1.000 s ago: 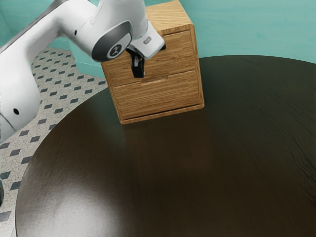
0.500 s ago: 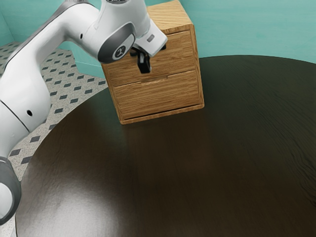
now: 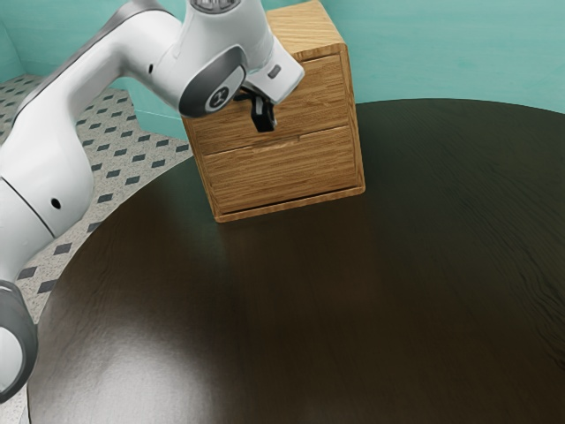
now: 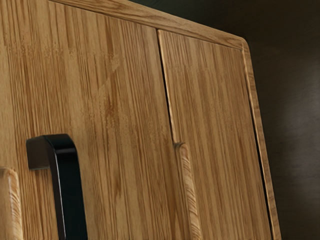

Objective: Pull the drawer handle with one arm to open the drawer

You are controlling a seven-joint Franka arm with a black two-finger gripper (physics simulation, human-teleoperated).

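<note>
Wooden two-drawer cabinet point(image 3: 300, 26) is seen standing near the far edge of the dark round table point(image 3: 397, 283). The black gripper point(image 3: 261, 117) is held at the upper drawer point(image 3: 313, 88), just above the lower drawer's ridge handle point(image 4: 186, 200). Whether the gripper is parted or closed cannot be told.

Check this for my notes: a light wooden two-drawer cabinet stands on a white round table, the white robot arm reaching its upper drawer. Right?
No: the exterior view shows the round table is dark brown, not white. The light wooden two-drawer cabinet stands on it, the white robot arm reaching its upper drawer.
</note>
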